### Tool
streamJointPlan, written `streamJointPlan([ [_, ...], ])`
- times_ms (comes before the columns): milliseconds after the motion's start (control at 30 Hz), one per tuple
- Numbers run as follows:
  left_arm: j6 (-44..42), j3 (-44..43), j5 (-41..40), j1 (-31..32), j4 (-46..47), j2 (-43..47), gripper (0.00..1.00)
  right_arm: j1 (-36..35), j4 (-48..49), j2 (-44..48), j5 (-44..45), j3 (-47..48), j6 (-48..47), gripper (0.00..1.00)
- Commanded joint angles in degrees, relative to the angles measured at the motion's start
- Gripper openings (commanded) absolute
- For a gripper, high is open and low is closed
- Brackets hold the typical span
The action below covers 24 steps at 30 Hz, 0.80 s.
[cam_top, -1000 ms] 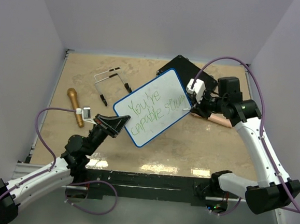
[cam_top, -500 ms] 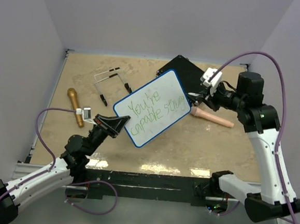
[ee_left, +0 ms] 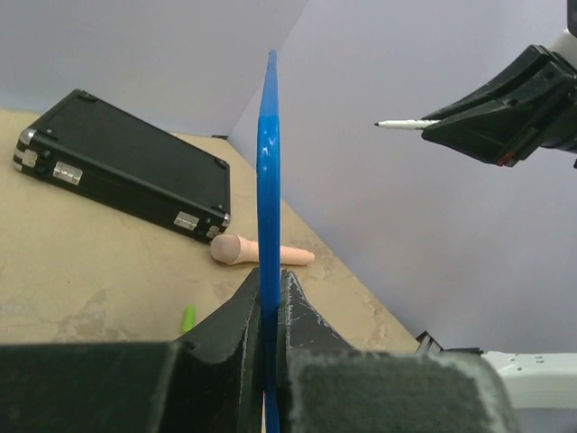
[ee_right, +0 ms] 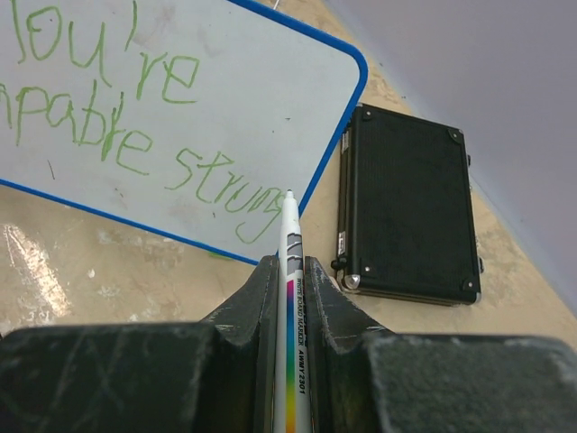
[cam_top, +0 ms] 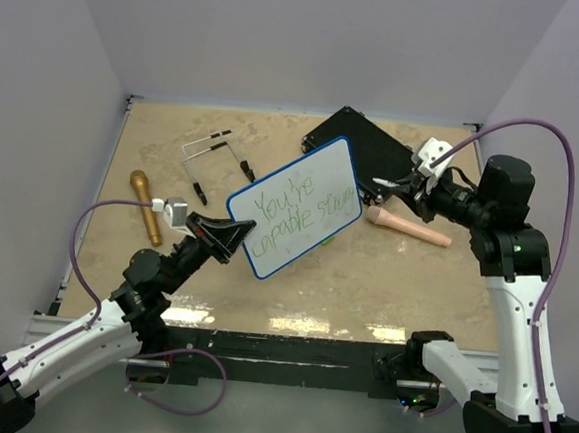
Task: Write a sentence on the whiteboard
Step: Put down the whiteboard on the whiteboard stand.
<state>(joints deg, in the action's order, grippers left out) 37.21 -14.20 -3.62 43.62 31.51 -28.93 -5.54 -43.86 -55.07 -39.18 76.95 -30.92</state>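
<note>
Pinching glossy blue-rimmed whiteboard edge: left gripper | right gripper clamps slim white marker

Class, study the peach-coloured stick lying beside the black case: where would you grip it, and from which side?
Grip the peach-coloured stick mid-shaft, coming straight down from above with the jaws across its width. It lies flat on the table, is long and slim, and nothing touches its shaft.

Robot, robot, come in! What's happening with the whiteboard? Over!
Left tool shut on whiteboard rim, board lifted. Right tool shut on marker, tip off board. Sentence there in green, two lines. Black case behind, not blocking.
</note>
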Motion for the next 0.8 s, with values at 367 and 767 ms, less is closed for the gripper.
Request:
streamJointPlan([
  [367,-13.8,-16.6,8.8,-3.4,-5.5,-3.2,0.0,1.9,2.2,4.5,-6.3,-0.3,1.5,0.0],
  [767,-17.5,-28.1,19.5,-14.1,-12.0,-10.6,0.0,2.2,0.1,4.9,-11.5,-2.6,-0.6,0.0],
])
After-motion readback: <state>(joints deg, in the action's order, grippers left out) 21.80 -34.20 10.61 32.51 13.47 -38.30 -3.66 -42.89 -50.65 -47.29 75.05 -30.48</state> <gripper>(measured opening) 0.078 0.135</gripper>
